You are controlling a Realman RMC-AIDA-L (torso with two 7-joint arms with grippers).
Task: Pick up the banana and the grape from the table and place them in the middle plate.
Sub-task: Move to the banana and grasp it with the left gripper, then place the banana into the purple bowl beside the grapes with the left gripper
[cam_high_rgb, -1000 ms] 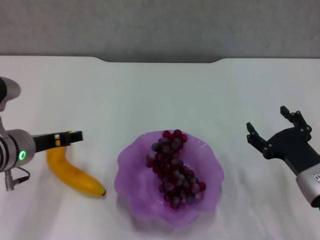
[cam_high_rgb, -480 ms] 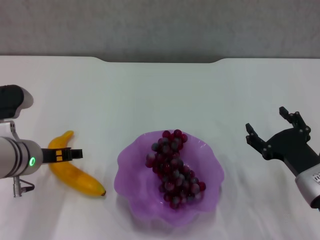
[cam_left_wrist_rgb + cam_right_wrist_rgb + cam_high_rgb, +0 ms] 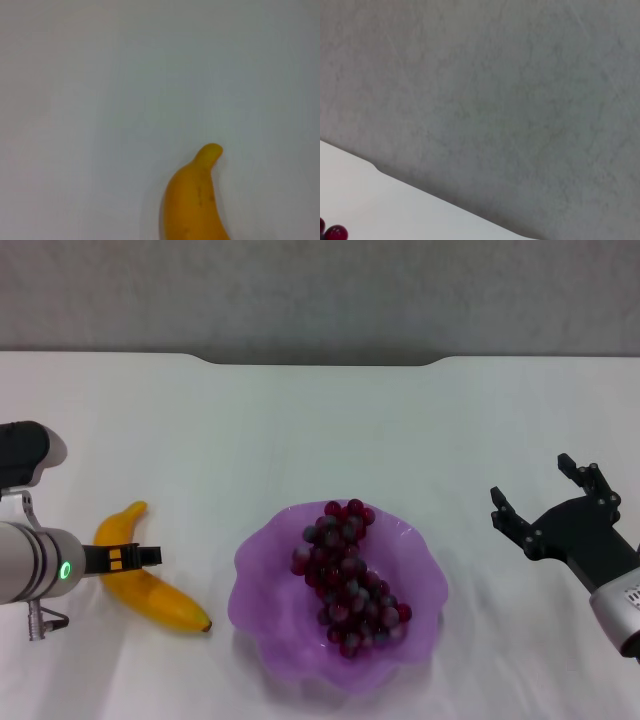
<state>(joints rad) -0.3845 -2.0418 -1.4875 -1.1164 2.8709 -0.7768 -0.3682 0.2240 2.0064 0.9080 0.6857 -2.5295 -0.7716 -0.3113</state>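
The banana (image 3: 155,590) lies on the white table (image 3: 300,440) at the left, dark tip pointing toward the purple plate (image 3: 258,558). The bunch of grapes (image 3: 345,575) lies inside the plate. My left gripper (image 3: 135,558) hovers over the upper half of the banana, its tip pointing right. The left wrist view shows the banana's stem end (image 3: 195,200) on bare table. My right gripper (image 3: 540,490) is open and empty, right of the plate above the table. A couple of grapes (image 3: 334,233) show at the corner of the right wrist view.
The table's far edge has a shallow notch (image 3: 320,362) in front of a grey wall (image 3: 320,290). White tabletop stretches behind the plate and between the plate and each arm.
My left gripper has moved toward the near side, from the banana's far stem end to over its upper half. The right arm has barely moved.
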